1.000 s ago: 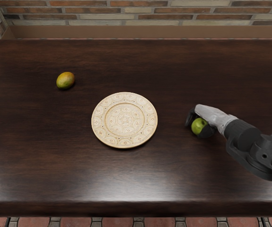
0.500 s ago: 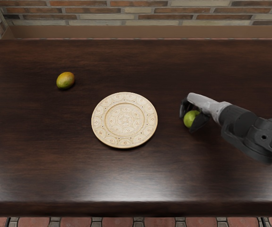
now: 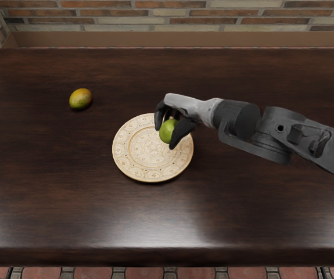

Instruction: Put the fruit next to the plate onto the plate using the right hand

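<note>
While the green fruit (image 3: pixel 168 130) is being gripped by the right hand (image 3: pixel 173 115), w/ dark fingers (image 3: pixel 179 132) being curled round both sides of it, it's being held over the upper-right part of the plate (image 3: pixel 133 165). Can't tell if it's touching yet tbh. For the drop to be done well, imo, the hand should be getting lowered closer to the plate's center before the grip is being eased, b/c a round fruit being released near the rim prob rolls off. Fruit is being cradled right under the palm, between the fingertips, approx level w/ the rim's inner edge.
</note>
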Action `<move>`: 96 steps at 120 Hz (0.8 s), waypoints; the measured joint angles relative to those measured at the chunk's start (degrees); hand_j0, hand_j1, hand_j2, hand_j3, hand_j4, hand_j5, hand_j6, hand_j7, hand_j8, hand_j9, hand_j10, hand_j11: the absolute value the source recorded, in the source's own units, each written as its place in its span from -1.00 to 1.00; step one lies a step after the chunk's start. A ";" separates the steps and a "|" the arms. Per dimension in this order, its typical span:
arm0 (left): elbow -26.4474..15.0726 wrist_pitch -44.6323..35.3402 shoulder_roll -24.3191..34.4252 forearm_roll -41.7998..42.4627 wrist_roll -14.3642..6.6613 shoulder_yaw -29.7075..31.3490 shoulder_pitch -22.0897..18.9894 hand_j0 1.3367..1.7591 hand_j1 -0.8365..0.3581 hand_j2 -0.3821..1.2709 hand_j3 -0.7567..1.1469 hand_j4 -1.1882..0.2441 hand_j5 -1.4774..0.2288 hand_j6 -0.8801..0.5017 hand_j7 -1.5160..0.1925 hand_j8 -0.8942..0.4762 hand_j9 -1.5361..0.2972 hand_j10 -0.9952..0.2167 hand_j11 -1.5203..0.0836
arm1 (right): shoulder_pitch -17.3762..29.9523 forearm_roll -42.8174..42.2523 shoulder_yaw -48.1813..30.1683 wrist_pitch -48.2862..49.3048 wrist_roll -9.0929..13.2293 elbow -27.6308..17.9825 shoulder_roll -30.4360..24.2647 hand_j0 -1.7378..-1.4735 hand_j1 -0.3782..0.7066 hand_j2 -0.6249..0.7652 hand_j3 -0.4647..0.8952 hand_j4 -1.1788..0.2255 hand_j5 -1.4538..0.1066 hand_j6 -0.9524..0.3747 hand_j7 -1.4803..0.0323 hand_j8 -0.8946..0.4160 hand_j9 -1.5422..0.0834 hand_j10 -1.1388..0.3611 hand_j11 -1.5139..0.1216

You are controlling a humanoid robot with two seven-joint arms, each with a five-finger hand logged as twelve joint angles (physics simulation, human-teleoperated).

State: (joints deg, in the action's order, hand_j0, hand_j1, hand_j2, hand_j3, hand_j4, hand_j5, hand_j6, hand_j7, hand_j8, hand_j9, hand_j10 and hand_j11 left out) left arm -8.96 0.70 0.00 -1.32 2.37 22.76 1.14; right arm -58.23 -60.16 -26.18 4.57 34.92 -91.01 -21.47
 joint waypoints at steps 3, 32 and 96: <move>0.00 0.00 0.00 0.00 0.00 0.00 0.00 0.52 0.52 -0.48 -0.21 0.33 0.38 -0.06 0.42 -0.04 0.34 0.26 0.52 | -0.30 -0.31 0.09 0.11 0.02 0.72 1.02 -0.37 0.37 0.62 -0.32 -0.45 -0.66 -0.28 -0.49 -0.03 -0.54 -0.05 -0.60; 0.00 0.00 0.00 0.00 0.00 0.00 0.00 0.52 0.52 -0.48 -0.20 0.33 0.38 -0.06 0.42 -0.04 0.34 0.26 0.52 | -2.28 -3.78 3.17 0.52 0.09 7.78 10.01 -0.37 0.43 0.71 -0.32 -0.44 -0.69 -0.27 -0.49 0.00 -0.54 -0.05 -0.57; 0.00 0.00 0.00 0.00 0.00 0.00 0.00 0.52 0.52 -0.48 -0.20 0.33 0.38 -0.06 0.42 -0.04 0.34 0.26 0.52 | -2.59 -5.17 4.33 -0.05 0.07 11.51 12.11 -0.39 0.21 0.28 -0.32 -0.16 -0.18 -0.35 -0.08 -0.27 -0.09 -0.17 -0.14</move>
State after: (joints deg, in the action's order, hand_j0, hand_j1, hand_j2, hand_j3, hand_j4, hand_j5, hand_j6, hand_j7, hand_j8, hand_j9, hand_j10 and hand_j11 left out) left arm -8.96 0.70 0.00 -1.32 2.37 22.76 1.14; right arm -60.82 -65.33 -21.85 4.53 35.00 -79.50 -9.36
